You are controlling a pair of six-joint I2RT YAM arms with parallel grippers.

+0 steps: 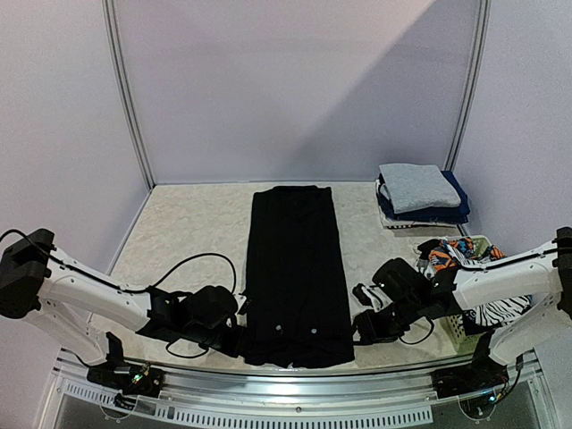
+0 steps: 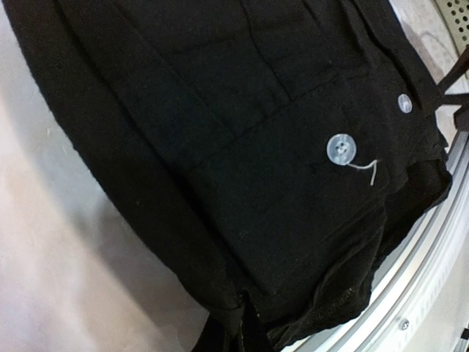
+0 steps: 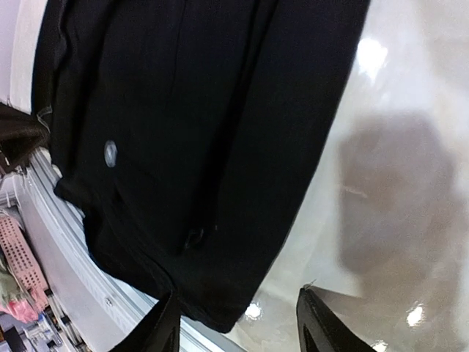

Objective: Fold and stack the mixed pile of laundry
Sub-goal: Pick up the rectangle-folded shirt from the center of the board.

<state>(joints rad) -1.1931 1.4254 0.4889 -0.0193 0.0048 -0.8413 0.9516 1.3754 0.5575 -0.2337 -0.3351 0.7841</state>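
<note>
Two near corners, long black buttoned cloth garment (image 1: 295, 268), flat on counter (image 1: 188, 232), long axis pointing away from you: your left claw (image 1: 234, 340) clamps one, right claw (image 1: 365, 329) straddles the other, jaws apart.

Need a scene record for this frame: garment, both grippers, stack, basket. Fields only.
garment: black garment, laid flat as a long strip, centre
left gripper: left gripper shut on the garment's near left corner
right gripper: right gripper open, one finger on each side of the near right corner
stack: folded pile, grey on navy, far right
basket: basket, near right, holding printed pieces
</note>
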